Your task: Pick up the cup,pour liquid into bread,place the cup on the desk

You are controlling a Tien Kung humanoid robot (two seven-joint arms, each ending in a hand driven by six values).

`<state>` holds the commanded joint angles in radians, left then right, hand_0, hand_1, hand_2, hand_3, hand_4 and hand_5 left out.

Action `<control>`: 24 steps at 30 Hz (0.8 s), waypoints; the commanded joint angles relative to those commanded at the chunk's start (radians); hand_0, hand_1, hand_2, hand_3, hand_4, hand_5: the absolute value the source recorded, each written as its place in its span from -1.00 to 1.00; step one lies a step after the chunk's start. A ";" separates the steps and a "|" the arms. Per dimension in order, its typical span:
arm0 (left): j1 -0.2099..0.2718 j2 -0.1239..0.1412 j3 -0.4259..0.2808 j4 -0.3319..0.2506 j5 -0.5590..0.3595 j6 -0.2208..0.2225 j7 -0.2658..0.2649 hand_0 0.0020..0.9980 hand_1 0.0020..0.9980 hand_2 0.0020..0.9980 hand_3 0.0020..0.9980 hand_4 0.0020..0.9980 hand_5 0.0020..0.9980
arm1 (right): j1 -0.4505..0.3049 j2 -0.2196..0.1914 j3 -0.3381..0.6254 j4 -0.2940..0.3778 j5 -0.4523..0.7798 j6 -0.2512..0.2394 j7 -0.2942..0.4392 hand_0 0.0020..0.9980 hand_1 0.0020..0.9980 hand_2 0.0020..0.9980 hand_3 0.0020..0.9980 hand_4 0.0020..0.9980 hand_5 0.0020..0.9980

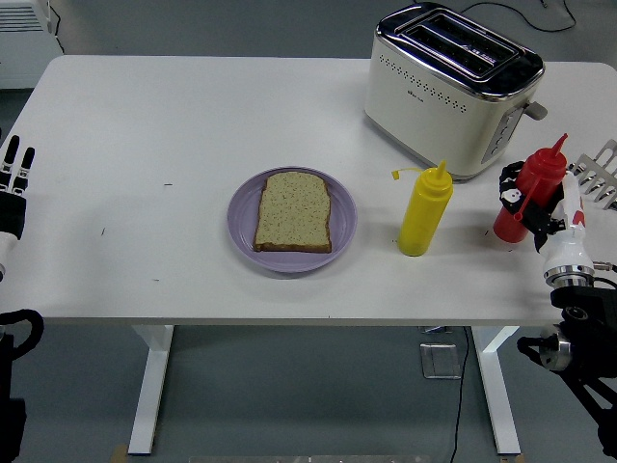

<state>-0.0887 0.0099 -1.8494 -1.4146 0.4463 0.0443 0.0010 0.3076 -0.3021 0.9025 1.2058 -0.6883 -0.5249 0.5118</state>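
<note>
A red squeeze bottle is in the air above the table's right, tilted a little, with my right hand wrapped around it. A slice of bread lies on a purple plate at the middle of the table. A yellow squeeze bottle stands upright between the plate and the red bottle. My left hand rests at the left edge, fingers straight, holding nothing. No cup is in view.
A cream and chrome toaster stands at the back right, just behind the two bottles. A metal rack pokes in at the right edge. The white table ends close below the plate.
</note>
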 joint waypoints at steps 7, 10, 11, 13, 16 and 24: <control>0.001 0.000 0.000 0.000 0.000 0.000 0.000 0.56 0.48 0.48 0.40 0.03 1.00 | 0.006 0.009 -0.021 -0.018 0.000 0.000 -0.004 -0.41 -0.46 -0.32 -0.24 -0.03 -1.00; 0.001 0.000 0.001 0.000 0.000 0.000 0.000 0.56 0.48 0.48 0.41 0.03 1.00 | 0.011 0.013 -0.024 -0.026 -0.001 0.002 -0.005 -0.42 -0.46 -0.32 -0.24 -0.03 -1.00; 0.001 0.000 0.001 0.000 0.000 0.000 0.000 0.56 0.48 0.48 0.41 0.03 1.00 | 0.012 0.013 -0.025 -0.027 -0.001 0.002 -0.005 -0.42 -0.46 -0.32 -0.24 -0.03 -1.00; 0.000 0.000 0.001 0.000 0.000 0.000 0.000 0.56 0.48 0.48 0.41 0.03 1.00 | 0.016 0.016 -0.028 -0.037 -0.003 0.004 -0.007 -0.42 -0.46 -0.32 -0.24 -0.03 -1.00; 0.000 0.000 0.000 0.000 0.000 0.000 0.000 0.56 0.48 0.48 0.41 0.03 1.00 | 0.020 0.019 -0.033 -0.049 -0.001 0.004 -0.006 -0.42 -0.47 -0.32 -0.23 -0.03 -1.00; 0.000 -0.001 0.001 0.001 -0.001 0.000 0.000 0.56 0.48 0.48 0.41 0.03 1.00 | 0.027 0.028 -0.040 -0.063 0.005 -0.005 0.005 -0.42 -0.47 -0.32 -0.23 -0.03 -1.00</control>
<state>-0.0888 0.0090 -1.8480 -1.4139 0.4457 0.0445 0.0015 0.3348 -0.2745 0.8621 1.1427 -0.6833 -0.5300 0.5170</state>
